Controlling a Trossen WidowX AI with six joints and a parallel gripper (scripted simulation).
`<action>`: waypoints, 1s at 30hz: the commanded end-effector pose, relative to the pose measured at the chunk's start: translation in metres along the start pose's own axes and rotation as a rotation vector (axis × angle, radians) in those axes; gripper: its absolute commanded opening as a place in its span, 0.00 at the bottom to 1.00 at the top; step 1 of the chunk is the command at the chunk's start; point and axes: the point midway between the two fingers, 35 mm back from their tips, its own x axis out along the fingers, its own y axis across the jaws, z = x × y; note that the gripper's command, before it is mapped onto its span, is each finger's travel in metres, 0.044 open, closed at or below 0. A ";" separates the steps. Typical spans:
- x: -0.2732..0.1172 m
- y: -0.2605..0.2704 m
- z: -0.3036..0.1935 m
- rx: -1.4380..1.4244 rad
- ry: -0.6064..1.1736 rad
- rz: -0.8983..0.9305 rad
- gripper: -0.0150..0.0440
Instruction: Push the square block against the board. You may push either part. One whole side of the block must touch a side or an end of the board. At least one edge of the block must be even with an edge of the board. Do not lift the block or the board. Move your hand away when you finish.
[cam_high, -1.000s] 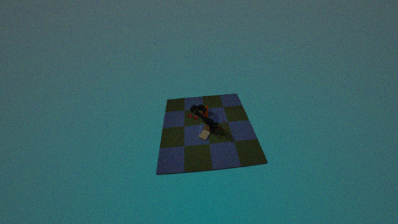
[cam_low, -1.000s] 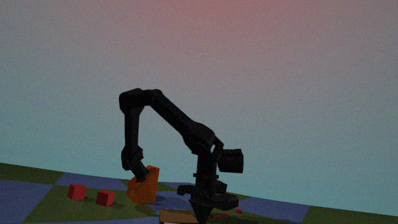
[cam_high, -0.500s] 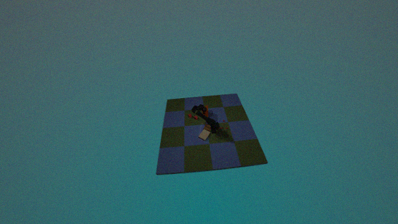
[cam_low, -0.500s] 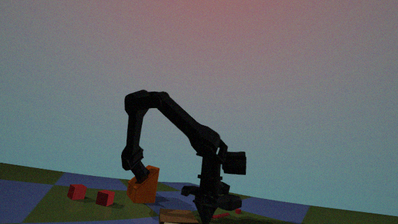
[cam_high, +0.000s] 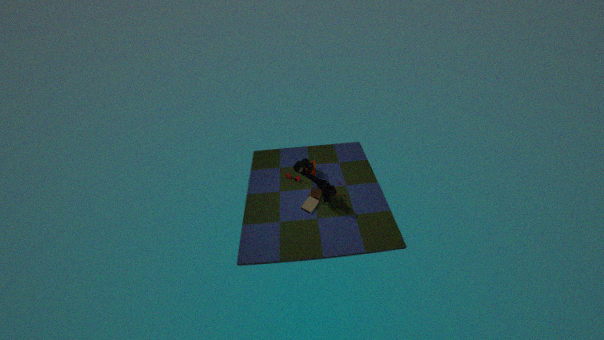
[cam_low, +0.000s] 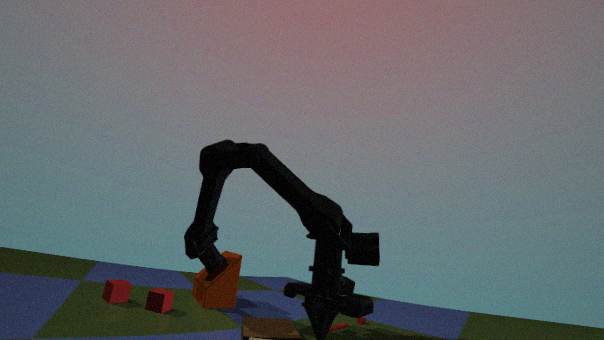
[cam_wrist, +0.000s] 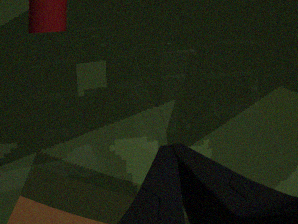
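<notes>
The brown square block lies flat at the far end of the cream board. In the top view they look side against side or nearly so; the image is too small to tell a fine gap or how even their edges are. My gripper is shut and empty, pointing down low, to the right of the block in the top and exterior views. In the wrist view a strip of floor shows between the fingertips and the block's corner. The board is not in the wrist view.
Two red cubes stand left of the orange base. A small red cube and a flat red piece lie behind my gripper. A red object shows at the wrist view's upper left.
</notes>
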 end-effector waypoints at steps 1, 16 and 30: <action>-0.003 0.000 0.000 0.000 -0.001 0.000 0.25; -0.062 0.015 -0.028 0.087 -0.007 -0.001 0.25; -0.055 0.125 -0.134 0.500 0.001 0.004 0.25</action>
